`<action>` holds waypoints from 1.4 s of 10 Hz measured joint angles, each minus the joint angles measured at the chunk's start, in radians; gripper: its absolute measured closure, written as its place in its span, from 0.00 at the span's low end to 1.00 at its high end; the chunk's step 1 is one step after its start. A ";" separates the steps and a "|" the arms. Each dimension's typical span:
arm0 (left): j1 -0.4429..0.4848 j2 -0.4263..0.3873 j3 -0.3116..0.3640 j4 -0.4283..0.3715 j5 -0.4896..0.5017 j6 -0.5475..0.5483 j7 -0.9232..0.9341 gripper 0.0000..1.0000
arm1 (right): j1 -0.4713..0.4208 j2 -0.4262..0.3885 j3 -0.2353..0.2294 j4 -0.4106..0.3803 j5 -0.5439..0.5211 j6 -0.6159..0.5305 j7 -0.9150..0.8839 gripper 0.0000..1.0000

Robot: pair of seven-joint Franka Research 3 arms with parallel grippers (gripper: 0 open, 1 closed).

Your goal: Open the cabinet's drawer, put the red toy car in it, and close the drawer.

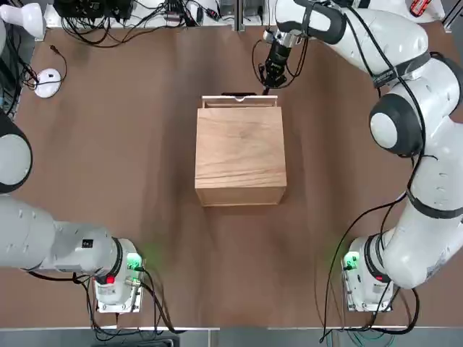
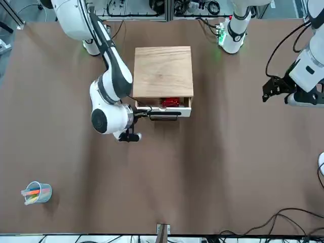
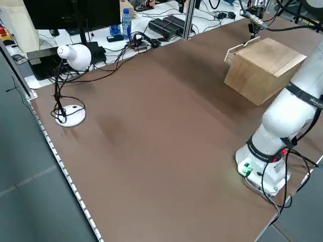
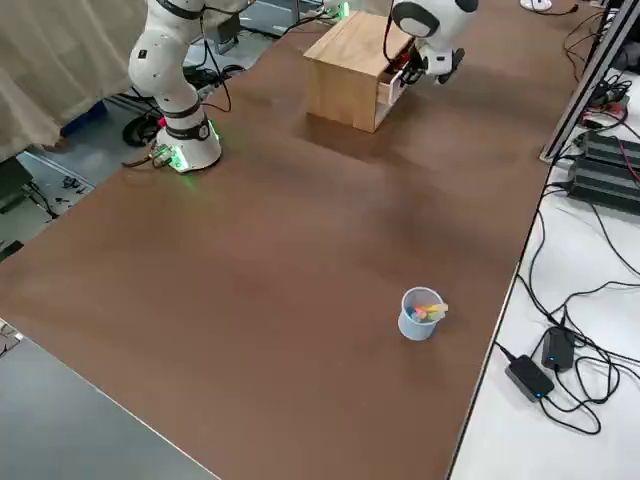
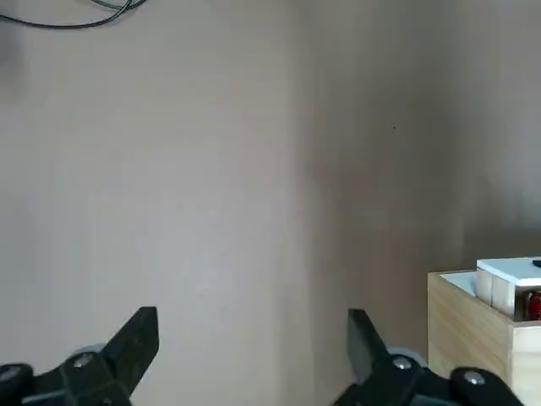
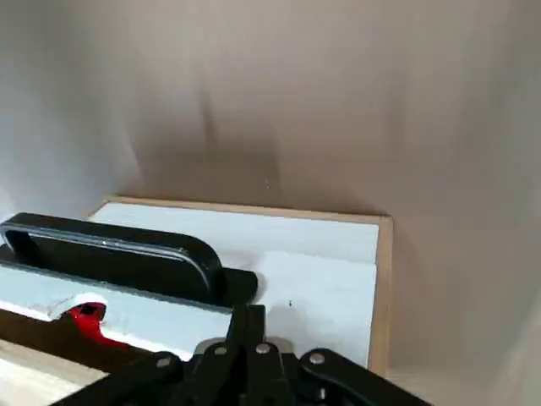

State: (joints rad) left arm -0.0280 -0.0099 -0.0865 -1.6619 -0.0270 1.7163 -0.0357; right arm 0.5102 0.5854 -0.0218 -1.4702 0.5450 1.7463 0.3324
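Closed black fingertips of the right gripper (image 6: 248, 326) fill the foreground of the right wrist view, pressed together with nothing between them, resting against the white front of the drawer (image 6: 279, 279) just beside its black bar handle (image 6: 118, 254). Through the narrow gap under that front edge, a sliver of the red toy car (image 6: 87, 315) shows inside.

From the front view, the drawer (image 2: 164, 108) stands only slightly out of the cabinet (image 2: 163, 71), and the red toy car (image 2: 170, 102) lies in it, near the middle of the opening. The right gripper (image 2: 147, 113) reaches in from the side, level with the drawer front, its tips at the handle end. In the top view, the same gripper (image 1: 266, 87) points down at the far corner of the drawer (image 1: 239, 100), which shows as a thin pale strip beyond the cabinet (image 1: 240, 155).

Off to the robot's left, the left gripper (image 5: 254, 351) hangs above bare brown table (image 5: 211, 169), its jaws spread wide and holding nothing; the cabinet (image 5: 473, 326) sits well apart from it.

The round white base of a stand lies near the far left of the table, and a small cup of coloured pens (image 2: 37, 193) stands far from the cabinet.
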 joint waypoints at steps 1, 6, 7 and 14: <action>0.000 0.000 0.000 0.000 0.000 0.000 0.000 0.01 | 0.003 0.001 0.002 -0.004 0.000 -0.025 -0.004 0.97; 0.000 0.000 0.000 0.000 0.000 0.000 0.000 0.01 | 0.014 0.001 0.003 -0.019 0.000 -0.067 -0.014 0.97; 0.000 0.001 0.000 0.000 0.000 0.000 0.000 0.01 | 0.017 0.001 0.004 -0.025 0.000 -0.076 -0.021 0.97; 0.000 0.001 0.000 0.000 0.000 0.000 0.000 0.01 | 0.018 0.000 -0.003 -0.030 -0.017 -0.077 -0.042 0.74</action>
State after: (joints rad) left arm -0.0280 -0.0088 -0.0866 -1.6614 -0.0271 1.7163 -0.0358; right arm 0.5285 0.5858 -0.0244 -1.5005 0.5277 1.6697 0.2904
